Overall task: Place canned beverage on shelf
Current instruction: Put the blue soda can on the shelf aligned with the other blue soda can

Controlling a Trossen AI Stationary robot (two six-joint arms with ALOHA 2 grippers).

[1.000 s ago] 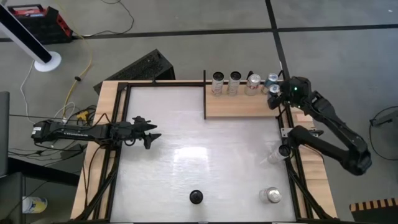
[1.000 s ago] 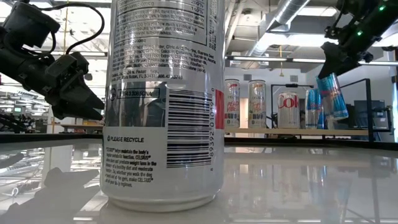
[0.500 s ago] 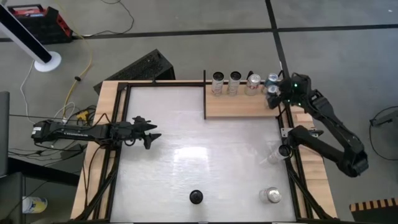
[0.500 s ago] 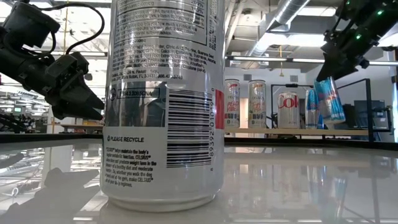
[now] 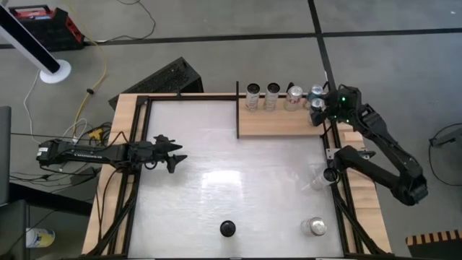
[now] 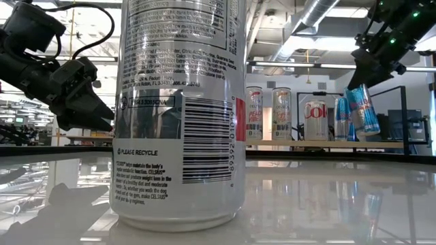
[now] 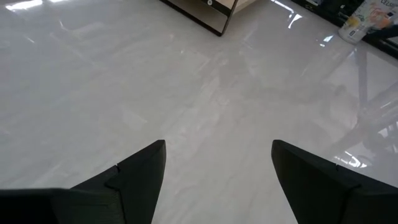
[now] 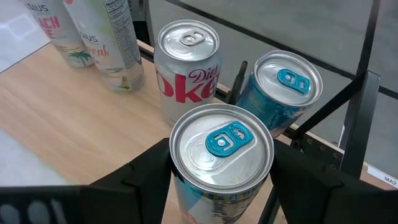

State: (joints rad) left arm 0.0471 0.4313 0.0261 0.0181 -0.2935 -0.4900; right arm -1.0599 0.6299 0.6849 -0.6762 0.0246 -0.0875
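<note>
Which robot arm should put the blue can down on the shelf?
The right one. The right gripper already holds the blue can tilted over the shelf, beside the Diet Coke can. The left gripper is far across the table, empty.

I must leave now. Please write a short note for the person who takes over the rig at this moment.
Right gripper: shut on a blue can, tilted above the right end of the shelf, not yet set down.
Left gripper: open, empty, waiting over the table's left side.
Done: four cans stand in a row on the shelf.
Left: set the blue can down and release it; two cans stand on the table near its front edge.
</note>
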